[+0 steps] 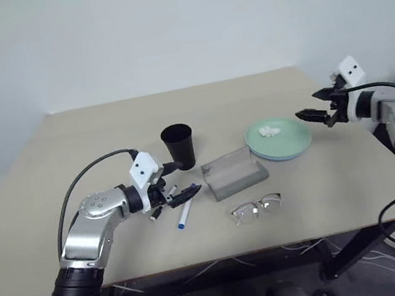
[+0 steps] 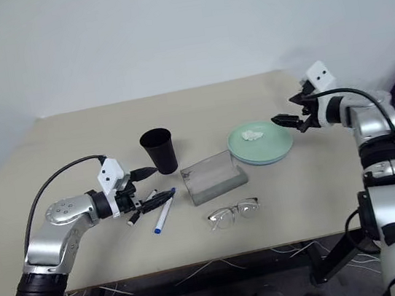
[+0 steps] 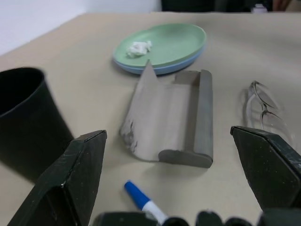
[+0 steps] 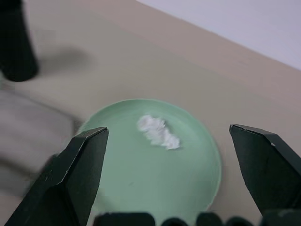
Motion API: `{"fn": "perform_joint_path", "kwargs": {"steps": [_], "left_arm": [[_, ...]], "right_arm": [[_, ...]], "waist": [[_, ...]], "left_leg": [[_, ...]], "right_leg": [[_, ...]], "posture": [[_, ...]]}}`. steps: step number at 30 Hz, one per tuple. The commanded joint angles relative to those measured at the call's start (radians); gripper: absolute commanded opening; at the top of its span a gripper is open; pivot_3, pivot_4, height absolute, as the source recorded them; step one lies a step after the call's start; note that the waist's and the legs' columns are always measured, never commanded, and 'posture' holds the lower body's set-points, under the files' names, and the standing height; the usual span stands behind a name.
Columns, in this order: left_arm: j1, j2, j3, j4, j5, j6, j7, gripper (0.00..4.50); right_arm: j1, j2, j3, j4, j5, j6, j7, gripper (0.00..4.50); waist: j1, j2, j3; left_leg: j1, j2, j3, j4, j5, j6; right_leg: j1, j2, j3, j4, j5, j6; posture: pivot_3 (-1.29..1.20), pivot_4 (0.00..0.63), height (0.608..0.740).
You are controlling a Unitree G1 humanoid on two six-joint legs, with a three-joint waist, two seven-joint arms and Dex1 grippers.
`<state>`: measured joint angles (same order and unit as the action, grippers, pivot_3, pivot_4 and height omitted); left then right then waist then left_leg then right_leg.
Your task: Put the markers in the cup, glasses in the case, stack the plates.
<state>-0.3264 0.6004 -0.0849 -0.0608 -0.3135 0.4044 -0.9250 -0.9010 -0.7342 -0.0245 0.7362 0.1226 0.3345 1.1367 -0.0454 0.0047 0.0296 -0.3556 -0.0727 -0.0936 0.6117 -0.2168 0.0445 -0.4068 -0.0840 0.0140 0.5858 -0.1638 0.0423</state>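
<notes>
Well apart, right hand point(image 1: 315, 113) hangs above plates' point(image 1: 293, 148) edge.

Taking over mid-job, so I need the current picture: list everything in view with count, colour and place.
table: one, beige, under everything
cup: one, black, upright, centre-left
markers: two, white; blue-capped and black-capped, lying in front of the cup
case: one, grey, open, centre
glasses: one pair, clear lenses, in front of the case
plates: two, mint green stacked on light blue, right of the case
white lump: one, on the green plate
left pincer: open, over the markers
right pincer: open, above the plates' right edge
</notes>
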Motion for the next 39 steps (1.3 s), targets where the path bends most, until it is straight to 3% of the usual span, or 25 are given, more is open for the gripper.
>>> {"fn": "perform_joint_path", "kwargs": {"steps": [1,7,12,25,39], "left_arm": [[-0.067,0.008,-0.052,-0.022,0.047,0.044,0.007,4.5],[-0.185,-0.002,-0.21,-0.038,0.132,0.083,-0.052,4.5],[-0.302,-0.057,-0.317,-0.018,0.168,0.169,-0.087,4.5],[-0.492,-0.256,-0.529,0.194,0.284,0.224,-0.118,4.5],[-0.521,-0.345,-0.563,0.295,0.361,0.185,-0.133,4.5]], "right_arm": [[0.04,-0.068,-0.028,-0.174,0.085,0.105,0.123,4.45],[0.186,-0.173,0.026,-0.426,0.169,0.212,0.334,4.45],[0.222,-0.221,0.05,-0.477,0.193,0.225,0.423,4.45],[0.296,-0.243,0.024,-0.548,0.221,0.239,0.38,4.45],[0.371,-0.251,-0.003,-0.648,0.275,0.29,0.314,4.45]], "waist": [[-0.002,0.0,0.0],[0.001,0.0,0.0],[0.003,-0.002,0.001],[0.027,-0.003,0.002],[0.046,-0.005,0.003]], "left_leg": [[0.001,0.0,0.0,0.0,0.0,-0.001],[-0.001,0.001,0.001,0.003,-0.002,-0.003],[-0.003,0.001,0.001,0.005,-0.002,-0.003],[-0.004,0.001,0.001,0.004,-0.001,0.0],[-0.004,0.001,0.001,0.007,-0.002,0.0]], "right_leg": [[0.0,0.0,0.0,0.0,0.0,0.0],[0.0,0.0,-0.001,0.0,-0.001,0.001],[0.0,-0.001,-0.002,0.0,-0.002,0.002],[-0.001,0.0,-0.002,0.0,-0.003,0.004],[0.0,0.0,-0.002,0.0,-0.003,0.004]], "posture": [[0.0,0.0,0.732],[0.0,0.0,0.732],[0.0,0.0,0.732],[0.0,0.0,0.732],[0.0,0.0,0.732]]}}
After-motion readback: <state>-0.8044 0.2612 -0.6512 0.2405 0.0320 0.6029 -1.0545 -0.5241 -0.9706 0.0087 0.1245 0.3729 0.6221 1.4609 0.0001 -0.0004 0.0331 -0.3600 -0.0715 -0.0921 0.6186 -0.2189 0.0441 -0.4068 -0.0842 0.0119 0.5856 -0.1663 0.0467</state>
